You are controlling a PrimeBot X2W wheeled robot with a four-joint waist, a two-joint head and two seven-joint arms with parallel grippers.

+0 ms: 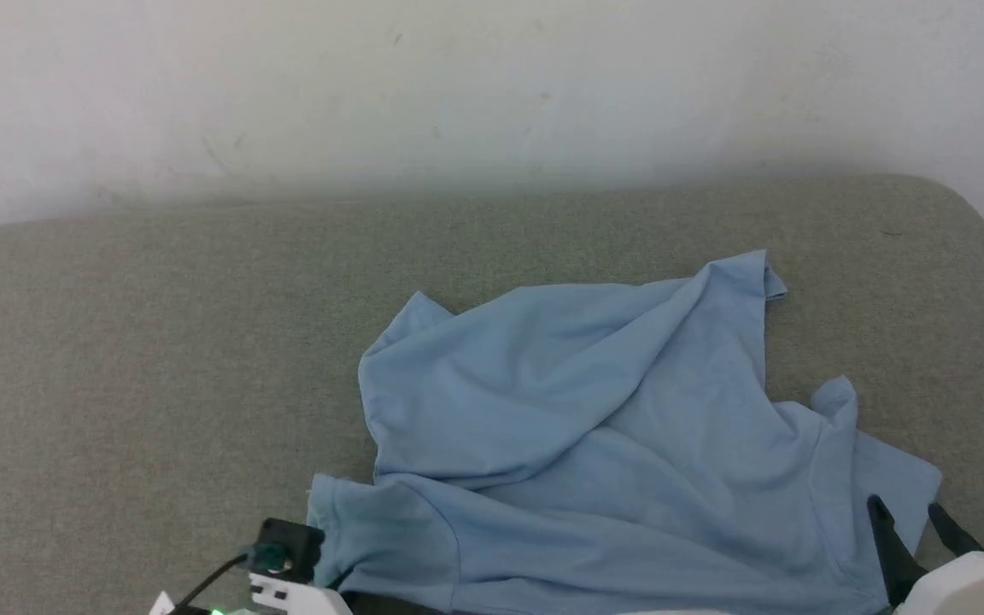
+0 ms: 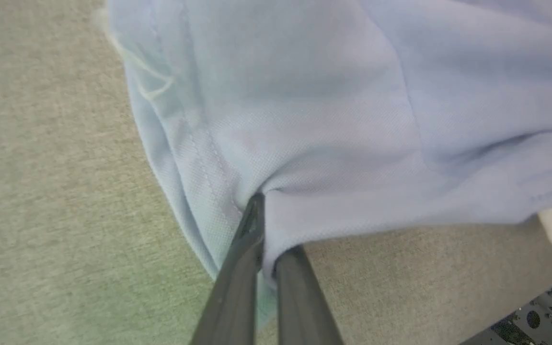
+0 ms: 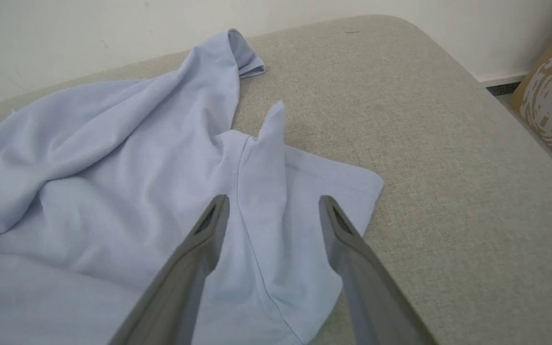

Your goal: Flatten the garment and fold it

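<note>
Around us: a grey-green padded surface [image 1: 159, 359] w/ rounded far corners and a white wall [image 1: 458, 85] right behind it. Past the surface's right edge, in the right wrist view, there's a brown cardboard box [image 3: 551, 105] w/ a white print, well apart from the cloth. A black cable [image 1: 210, 581] runs to the left wrist at the btm of the head view.

In the way: the btm edge of the head view cuts off our left fingers, so mostly the wrist housing shows there. A raised ridge of cloth stands btw the two fingers of the right gripper [image 3: 273, 211], as seen from its wrist.

The garment lies on the surface, centre-right, near side, its near edge running off the btm of the head view. It's light blue and crumpled, w/ long diagonal folds. One sleeve-like flap points to the far right, another lies flat at the near right, and a stitched hem shows at the near left.

Left gripper [image 2: 271, 225]: fingers pressed together, pinching the garment's stitched edge. Right gripper: fingers wide apart over the near-right flap, gripping nothing; whether they touch the cloth we can't tell.
</note>
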